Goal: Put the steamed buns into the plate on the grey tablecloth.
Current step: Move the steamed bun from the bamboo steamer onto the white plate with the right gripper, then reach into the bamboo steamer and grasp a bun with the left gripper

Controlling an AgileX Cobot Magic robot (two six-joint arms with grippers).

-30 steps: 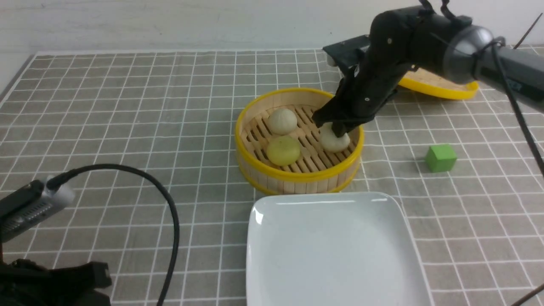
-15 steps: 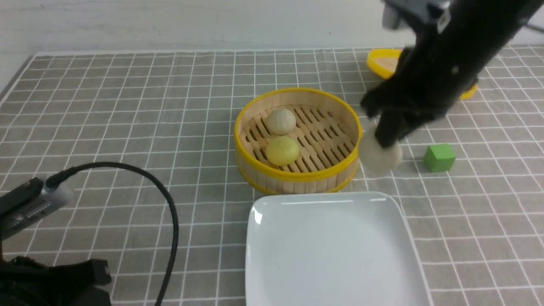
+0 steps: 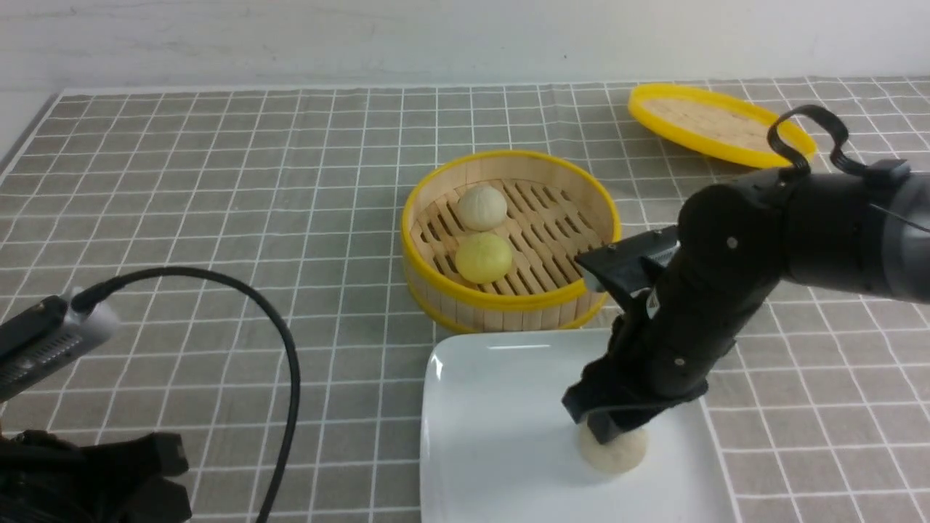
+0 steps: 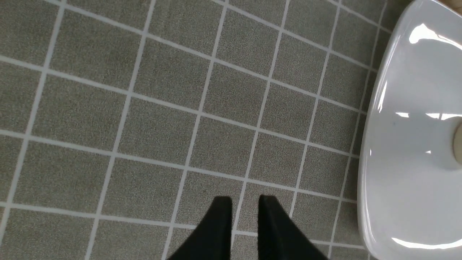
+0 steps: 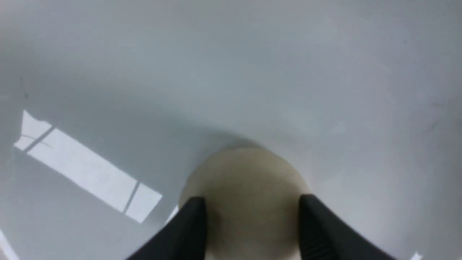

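Well to the left of the plate [image 3: 501, 343], the left gripper [image 4: 245, 202] hangs low over the grey tablecloth [image 3: 218, 181]. Its two black fingers stand only a narrow slit apart, with nothing between them but checked cloth. A black cable [image 3: 290, 363] loops over the cloth on that same side of the plate.

Just behind the plate, almost touching its far rim, sits the round steamer basket [image 3: 508, 311] with its yellow edge. Two buns lie on its slats, toward its left half. The off-white bun [image 3: 481, 206] is farther from the plate and the yellow bun [image 3: 483, 257] is nearer to it, the two just beside each other.

On the plate itself, toward its right side, rests the beige bun [image 3: 617, 456], sitting flat on the glossy white surface. The right gripper [image 5: 252, 204] is lowered over it from above. Its fingers [image 5: 193, 220] are spread wide and stand one on each side of the bun. Whether they touch its sides cannot be told.

Far behind the plate and to its right, the flat yellow-rimmed lid [image 3: 716, 125] lies on the cloth, well apart from the basket.
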